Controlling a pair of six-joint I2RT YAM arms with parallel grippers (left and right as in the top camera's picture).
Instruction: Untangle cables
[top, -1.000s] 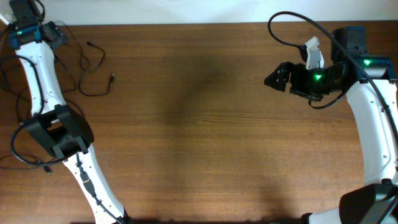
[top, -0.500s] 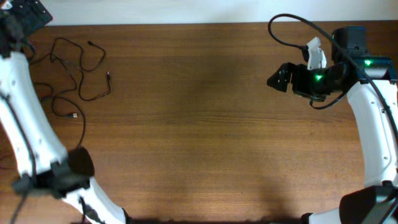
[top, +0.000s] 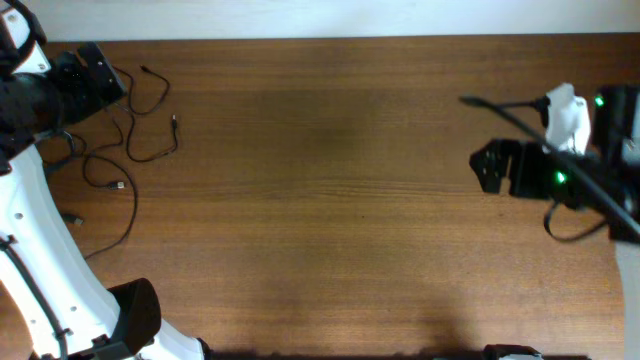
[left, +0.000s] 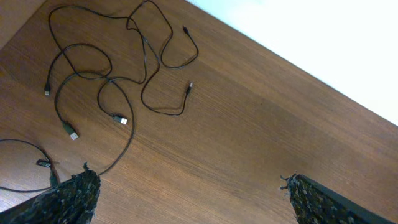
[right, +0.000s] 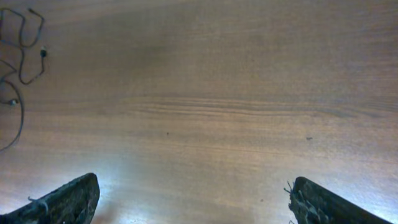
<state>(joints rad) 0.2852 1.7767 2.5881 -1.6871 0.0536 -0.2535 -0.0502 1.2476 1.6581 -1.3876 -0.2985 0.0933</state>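
The cables (top: 130, 140) are thin black cords with small plugs. They lie in loose crossing loops on the wooden table (top: 330, 200) at the far left. In the left wrist view the cables (left: 111, 77) spread ahead and to the left of the fingers. My left gripper (top: 105, 80) hovers over the left part of the bunch. In its own view the left gripper (left: 189, 185) is open and holds nothing. My right gripper (top: 482, 167) is at the right side, far from the cables. In its own view the right gripper (right: 193, 190) is open and empty. That view shows the cables (right: 22, 79) at the far left edge.
The white left arm (top: 40, 230) runs down the table's left side, with its thicker black cable beside it. A pale wall strip (top: 300, 18) borders the table's far edge. The right arm's thick black cable (top: 520, 120) hangs over the right side.
My left gripper has risen over the left part of the cables. My right gripper has moved right and toward the front. The cables lie as before.
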